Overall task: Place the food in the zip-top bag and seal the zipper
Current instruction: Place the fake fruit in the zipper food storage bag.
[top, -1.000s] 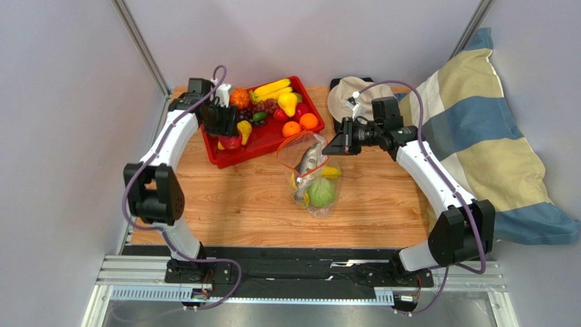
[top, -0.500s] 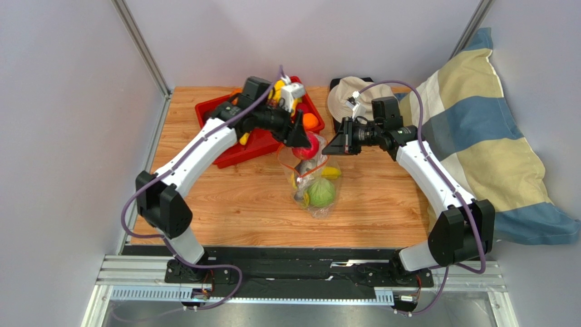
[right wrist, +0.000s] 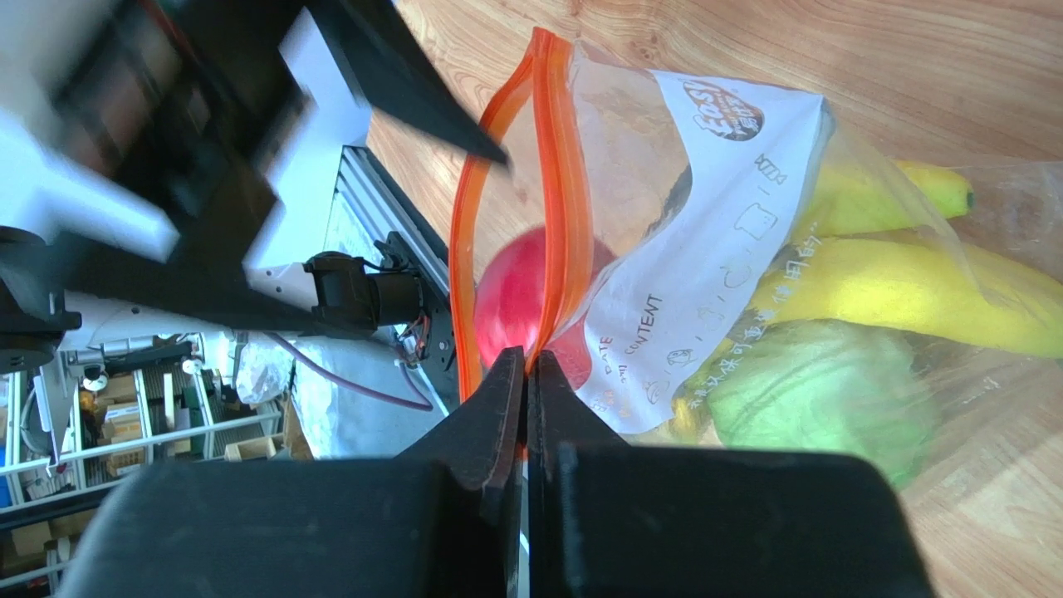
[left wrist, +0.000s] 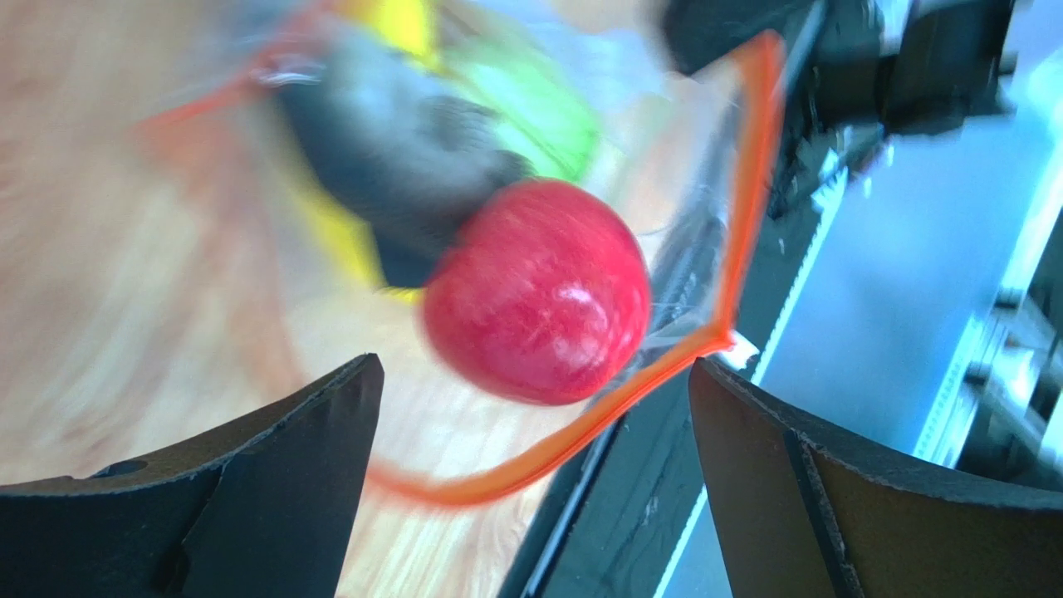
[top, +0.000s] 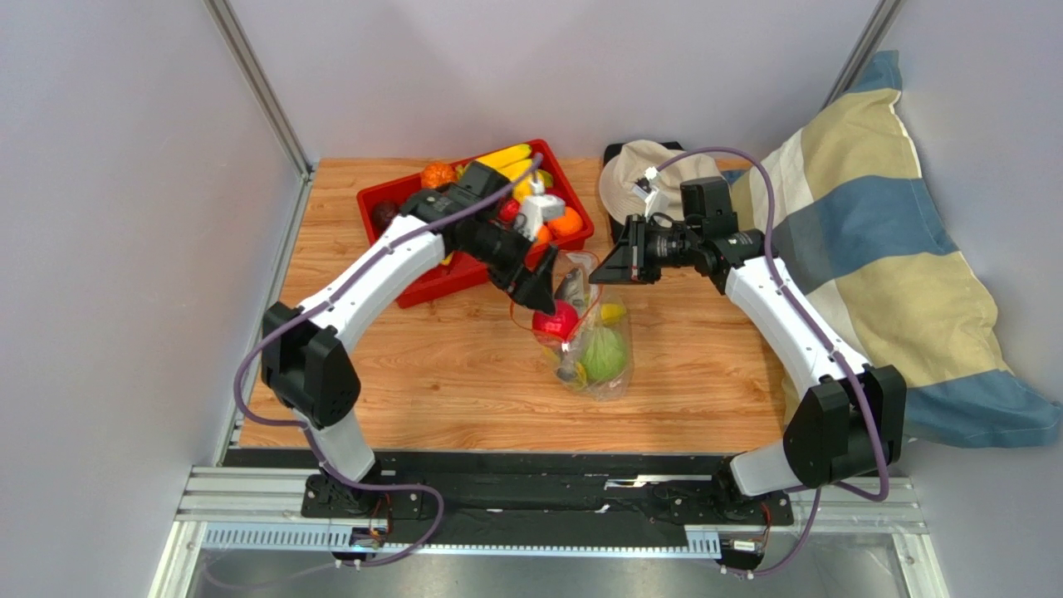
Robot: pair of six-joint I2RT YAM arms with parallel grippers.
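Note:
The clear zip-top bag (top: 597,355) lies on the wooden table, with a green ball (top: 604,358), bananas (right wrist: 911,293) and a grey fish (left wrist: 374,137) inside. My right gripper (right wrist: 527,361) is shut on the orange-red zipper (right wrist: 549,187) and holds the mouth up and apart. My left gripper (left wrist: 534,374) hovers at the mouth (top: 539,289), jaws wide open. A blurred red apple (left wrist: 537,293) sits just past its fingers, free of them, inside the zipper loop (left wrist: 549,455). In the right wrist view the apple (right wrist: 512,305) shows between the two zipper strips. More food stays in the red tray (top: 431,284).
The tray stands at the back left, holding an orange (top: 437,175), bananas (top: 505,158) and more oranges (top: 568,222). A beige cap (top: 636,175) lies behind the right gripper. A striped pillow (top: 873,249) leans off the table's right edge.
My left arm swung from the tray to the bag mouth with the red apple, then opened; the apple has left its fingers and dropped into the bag. The right arm has held still.

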